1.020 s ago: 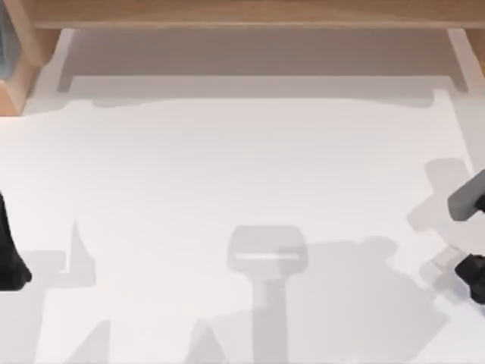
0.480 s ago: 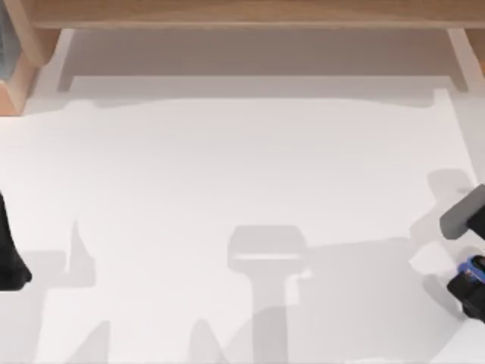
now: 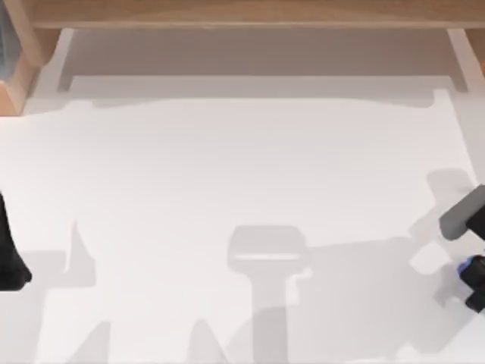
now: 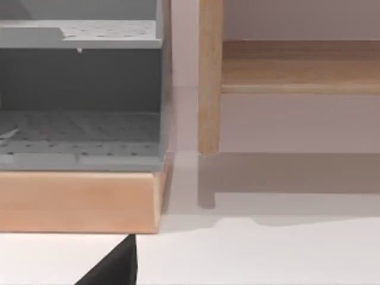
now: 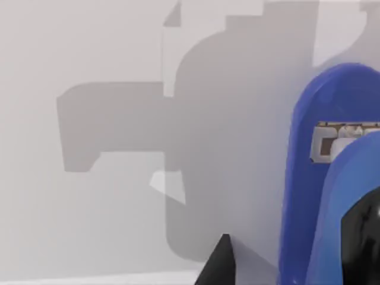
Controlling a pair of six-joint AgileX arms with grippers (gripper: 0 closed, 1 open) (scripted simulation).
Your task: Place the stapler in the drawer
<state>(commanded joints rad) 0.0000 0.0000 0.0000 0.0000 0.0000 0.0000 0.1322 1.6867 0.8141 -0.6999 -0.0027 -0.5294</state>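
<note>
Smooth glossy blue stapler (image 5: 332, 178); matt white tabletop (image 3: 250, 174); wooden drawer (image 4: 77, 202) front.

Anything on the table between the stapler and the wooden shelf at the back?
No: in the top view, bare white tabletop with shadows separates the stapler from the wooden shelf.

The stapler (image 3: 471, 265) sits at the top view's right edge, just a sliver of blue showing beside the right pincer (image 3: 477, 284), which that edge cuts off. In the right wrist view the stapler (image 5: 323, 178) runs off 2 edges. Whether either pincer's fingers are parted cannot be told. The left arm (image 3: 10, 258) is cut off at the left edge.
</note>
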